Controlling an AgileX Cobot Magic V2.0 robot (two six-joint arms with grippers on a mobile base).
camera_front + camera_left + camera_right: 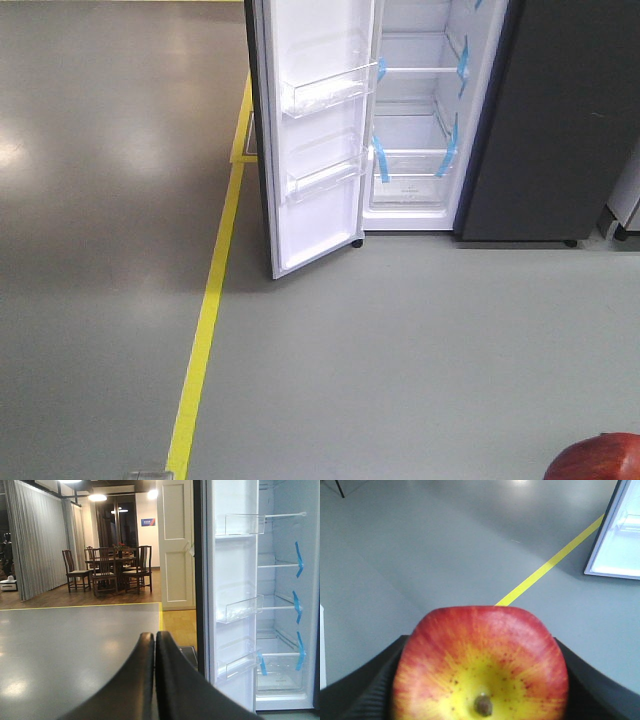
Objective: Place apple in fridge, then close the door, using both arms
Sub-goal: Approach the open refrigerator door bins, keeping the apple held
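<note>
Apple (pixel 480 650) clamped in right gripper (pixel 480 690), well apart from open fridge (pixel 410 200), may slip and fall if hold loosens.

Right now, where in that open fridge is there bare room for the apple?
The white shelves between the blue tape strips look bare, as do the clear bins on the door. Nowhere looks crowded. The floor before the fridge is open too.
</note>
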